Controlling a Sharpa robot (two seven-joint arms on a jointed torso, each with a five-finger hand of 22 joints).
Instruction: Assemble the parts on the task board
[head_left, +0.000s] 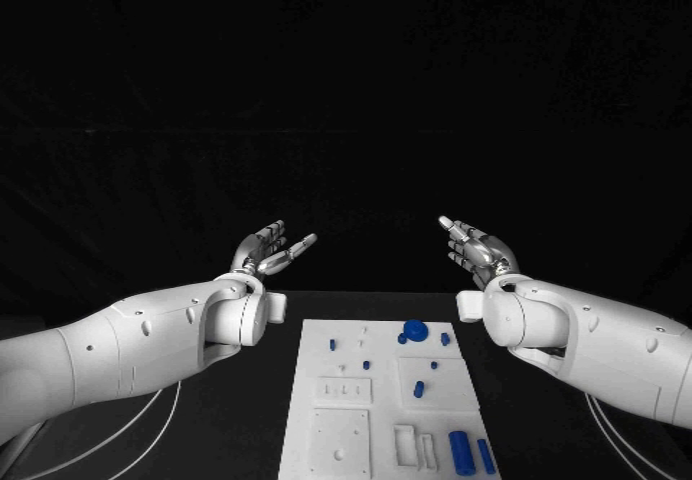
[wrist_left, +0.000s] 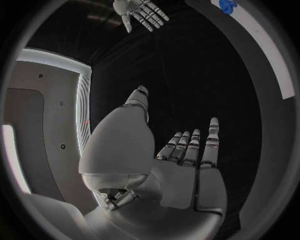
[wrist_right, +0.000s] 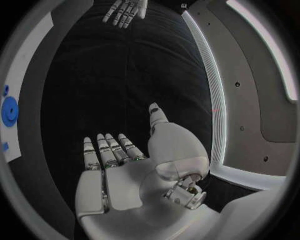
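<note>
Parts (head_left: 415, 329) on unlabelled task board (head_left: 325, 400)

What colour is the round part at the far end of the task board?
Blue; the round part on the white task board shows best in the head view.

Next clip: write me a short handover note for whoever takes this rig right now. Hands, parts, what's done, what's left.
Left hand: open, raised above the table beyond the board's far left corner, holding nothing.
Right hand: open, raised beyond the far right corner, holding nothing.
Task board: white, flat in the middle of the black table, between the arms.
Parts: blue round piece at the far edge, small blue pieces mid-board, long blue cylinder near the right corner.
Done: no sign of a part in hand.
Left: apparently the whole assembly.
</note>
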